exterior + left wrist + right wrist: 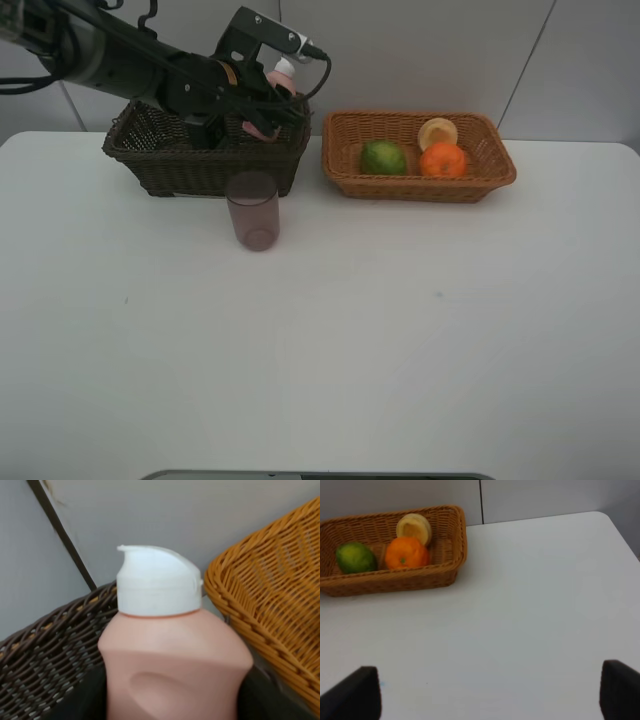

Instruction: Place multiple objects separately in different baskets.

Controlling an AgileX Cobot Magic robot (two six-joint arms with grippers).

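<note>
My left gripper [262, 118] is shut on the pink white-capped bottle [175, 660] and holds it over the right end of the dark brown basket [200, 172]. The bottle's cap [283, 72] sticks up above the gripper. The translucent mauve cup [253, 210] stands upright on the table just in front of that basket. The light tan basket [420, 188] holds the green citrus fruit [383, 157], the orange [442, 159] and a yellowish round fruit [438, 132]. My right gripper [487, 695] is open and empty above bare table. The dark green pump bottle is hidden.
The two baskets stand side by side at the back of the white table [350, 340], close to the wall. The left arm [130, 60] stretches across the dark basket from the left. In the right wrist view the tan basket [395, 582] lies away from the gripper.
</note>
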